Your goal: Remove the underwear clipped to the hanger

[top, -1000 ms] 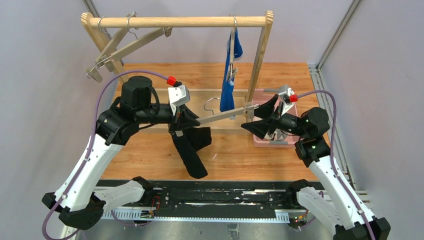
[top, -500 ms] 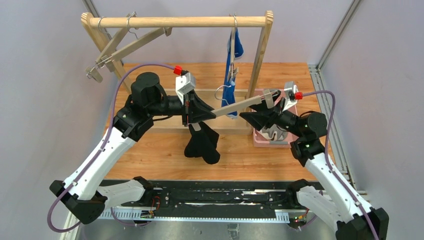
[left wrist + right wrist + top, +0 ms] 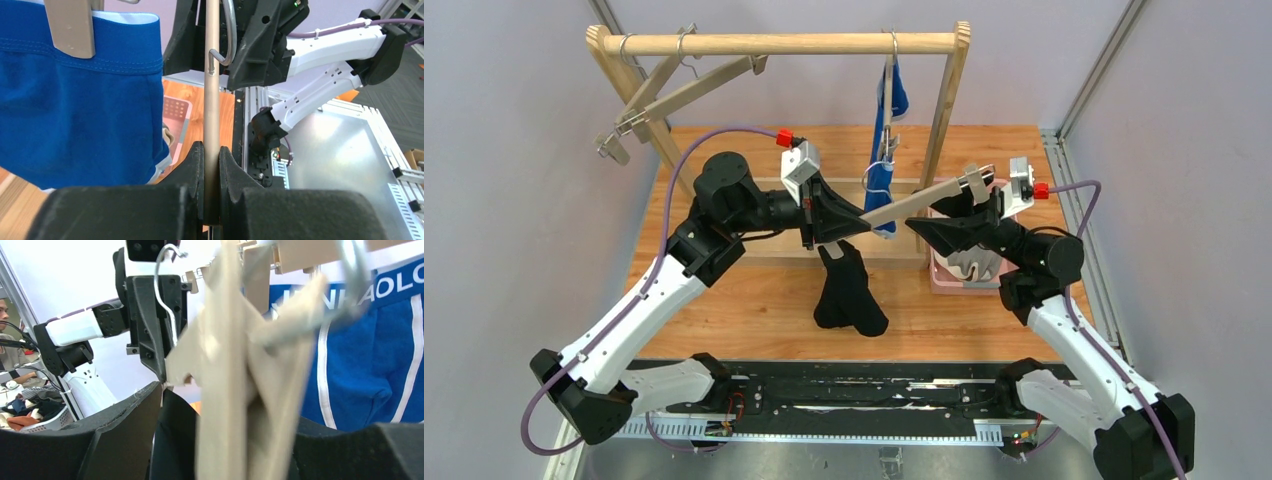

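Note:
A beige wooden clip hanger (image 3: pixel 904 205) is held in the air between my two grippers. My left gripper (image 3: pixel 842 215) is shut on its bar, which the left wrist view shows pinched between the pads (image 3: pixel 211 167). The black underwear (image 3: pixel 849 290) hangs from the hanger's left end, just under my left gripper. My right gripper (image 3: pixel 932 220) is open, its jaws standing either side of the hanger's right-end clip (image 3: pixel 240 380). The blue underwear (image 3: pixel 886 150) with white lettering hangs clipped on the rack behind; it also shows in the left wrist view (image 3: pixel 80 110). The grey underwear (image 3: pixel 972 265) lies in a pink basket.
A wooden rack (image 3: pixel 784 43) stands at the back, with two bare hangers (image 3: pixel 674 90) at its left end. The pink basket (image 3: pixel 944 280) sits by the rack's right post (image 3: pixel 944 110). The held hanger's wire hook (image 3: pixel 871 180) is close to the blue underwear.
My left arm has raised the hanger and carried it back and to the right. The black underwear has come up and swung right; it now hangs lower end toward the table's middle.

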Tool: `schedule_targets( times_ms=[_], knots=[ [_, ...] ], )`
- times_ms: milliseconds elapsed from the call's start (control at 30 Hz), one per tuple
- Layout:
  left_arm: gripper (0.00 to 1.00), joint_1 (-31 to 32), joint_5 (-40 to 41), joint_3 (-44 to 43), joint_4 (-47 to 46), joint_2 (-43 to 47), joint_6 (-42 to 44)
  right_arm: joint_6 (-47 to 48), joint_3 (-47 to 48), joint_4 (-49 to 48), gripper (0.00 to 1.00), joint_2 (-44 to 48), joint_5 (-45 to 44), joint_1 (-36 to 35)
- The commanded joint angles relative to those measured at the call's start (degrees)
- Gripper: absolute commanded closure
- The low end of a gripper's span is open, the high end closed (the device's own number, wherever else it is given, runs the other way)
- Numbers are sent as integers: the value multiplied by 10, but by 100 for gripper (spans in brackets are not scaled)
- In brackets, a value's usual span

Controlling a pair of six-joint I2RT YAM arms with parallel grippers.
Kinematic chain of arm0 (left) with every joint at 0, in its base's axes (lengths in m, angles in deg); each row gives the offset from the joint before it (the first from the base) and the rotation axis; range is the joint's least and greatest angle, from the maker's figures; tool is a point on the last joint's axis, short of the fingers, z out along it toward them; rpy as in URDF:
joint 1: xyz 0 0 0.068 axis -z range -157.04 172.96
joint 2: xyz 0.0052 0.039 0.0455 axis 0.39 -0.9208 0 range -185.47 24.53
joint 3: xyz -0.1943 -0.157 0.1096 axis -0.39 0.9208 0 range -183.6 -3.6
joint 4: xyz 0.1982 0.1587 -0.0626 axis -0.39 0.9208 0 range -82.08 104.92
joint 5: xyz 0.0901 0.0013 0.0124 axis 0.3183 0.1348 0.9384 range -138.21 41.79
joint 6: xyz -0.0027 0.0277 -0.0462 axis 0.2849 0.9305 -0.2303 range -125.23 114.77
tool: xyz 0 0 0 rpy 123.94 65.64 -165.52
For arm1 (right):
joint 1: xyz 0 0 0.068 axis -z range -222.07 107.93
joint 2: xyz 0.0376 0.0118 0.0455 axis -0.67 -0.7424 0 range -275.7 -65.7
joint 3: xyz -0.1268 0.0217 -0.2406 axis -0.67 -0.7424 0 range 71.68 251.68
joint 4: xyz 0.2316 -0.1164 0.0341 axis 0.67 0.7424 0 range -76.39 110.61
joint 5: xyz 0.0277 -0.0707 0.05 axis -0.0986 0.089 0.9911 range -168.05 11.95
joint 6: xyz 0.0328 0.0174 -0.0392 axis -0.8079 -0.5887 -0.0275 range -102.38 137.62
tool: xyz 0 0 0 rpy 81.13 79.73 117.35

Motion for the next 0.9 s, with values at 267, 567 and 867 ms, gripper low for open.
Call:
schedule_targets(
  times_ms=[267, 567, 867],
  knots=[
    [100, 34, 26, 25, -98, -5, -48, -39, 13, -113, 39, 1, -14, -12],
    [100, 56, 62, 64, -204, -4, -97, -76, 27, -172, 52, -33, -30, -17],
    [100, 75, 89, 64, -229, -13, -100, -94, 32, -187, 73, -47, -27, -19]
  ],
)
